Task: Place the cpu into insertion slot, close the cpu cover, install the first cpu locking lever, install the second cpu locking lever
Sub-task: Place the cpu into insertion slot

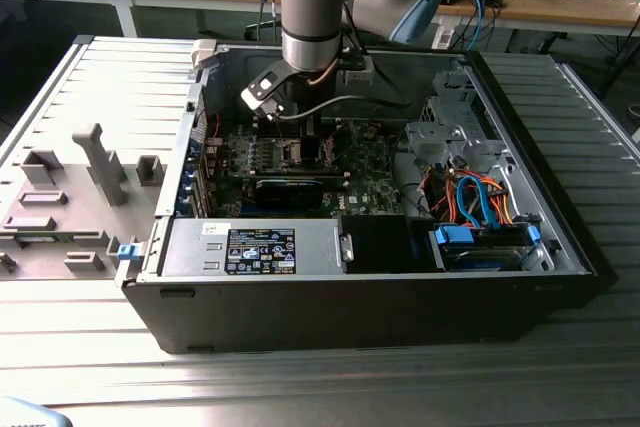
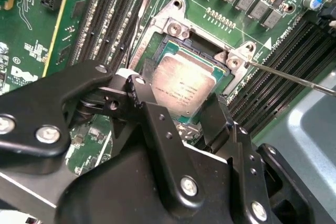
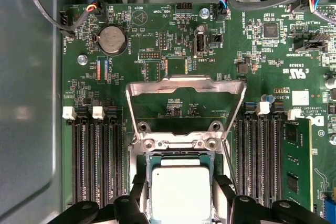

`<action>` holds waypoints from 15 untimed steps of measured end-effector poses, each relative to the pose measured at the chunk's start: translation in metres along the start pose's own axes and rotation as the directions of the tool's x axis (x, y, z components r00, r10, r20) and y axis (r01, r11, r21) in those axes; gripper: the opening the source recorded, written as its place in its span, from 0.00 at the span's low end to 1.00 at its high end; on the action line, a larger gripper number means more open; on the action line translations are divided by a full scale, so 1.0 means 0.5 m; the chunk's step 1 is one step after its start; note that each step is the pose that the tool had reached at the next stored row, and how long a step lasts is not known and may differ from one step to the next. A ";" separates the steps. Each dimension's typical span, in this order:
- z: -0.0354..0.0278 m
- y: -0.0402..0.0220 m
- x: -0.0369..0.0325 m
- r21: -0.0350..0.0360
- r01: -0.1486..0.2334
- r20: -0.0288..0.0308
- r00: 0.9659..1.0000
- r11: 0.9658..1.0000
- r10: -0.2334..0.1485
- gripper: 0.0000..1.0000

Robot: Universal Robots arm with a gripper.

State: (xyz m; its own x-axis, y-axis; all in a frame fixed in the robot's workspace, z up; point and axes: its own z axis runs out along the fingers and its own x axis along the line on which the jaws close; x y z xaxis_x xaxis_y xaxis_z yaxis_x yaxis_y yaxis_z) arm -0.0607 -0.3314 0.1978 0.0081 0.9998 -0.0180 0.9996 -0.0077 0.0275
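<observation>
The arm (image 1: 320, 7) reaches down into an open computer case (image 1: 400, 307) that lies on the ribbed metal counter (image 1: 300, 387). Its wrist is directly above the socket (image 2: 197, 45) on the green motherboard (image 3: 173, 35).

In both wrist views the gripper (image 2: 178, 100) (image 3: 181, 192) straddles the socket. Its black fingers (image 3: 140, 195) are open around the cpu (image 3: 181, 187) (image 2: 184, 87), one beside each of two opposite edges. The cpu is level, silver top up, and sits within the socket's outline. The black rim of the socket is exposed along the edge farthest from the gripper body. From these views I cannot tell whether the chip is fully seated.

The cpu cover (image 3: 152, 86) is swung open. In the first wrist view it stands up from its hinge at the socket's edge, and bare board shows through its cut-out centre. A thin locking lever (image 2: 294, 78) juts out freely from one corner of the socket, unlatched. Rows of dark memory slots (image 3: 97, 166) run along both sides of the socket. A round coin battery (image 3: 111, 39) sits beyond the open cover, well apart from the socket.
</observation>
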 end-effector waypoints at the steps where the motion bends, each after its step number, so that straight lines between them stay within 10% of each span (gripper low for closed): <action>1: 0.000 0.000 0.000 0.000 0.000 0.000 1.000 1.000 0.000 0.62; 8: -0.016 0.000 0.002 0.000 0.000 0.000 1.000 1.000 0.000 0.60; 15: -0.016 -0.001 0.002 0.000 0.026 0.003 1.000 1.000 -0.026 0.29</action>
State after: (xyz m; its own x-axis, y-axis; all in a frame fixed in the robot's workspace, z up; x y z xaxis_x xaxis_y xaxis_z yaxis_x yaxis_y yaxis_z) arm -0.0615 -0.3301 0.2059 -0.0174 0.9996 -0.0218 0.9995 0.0180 0.0274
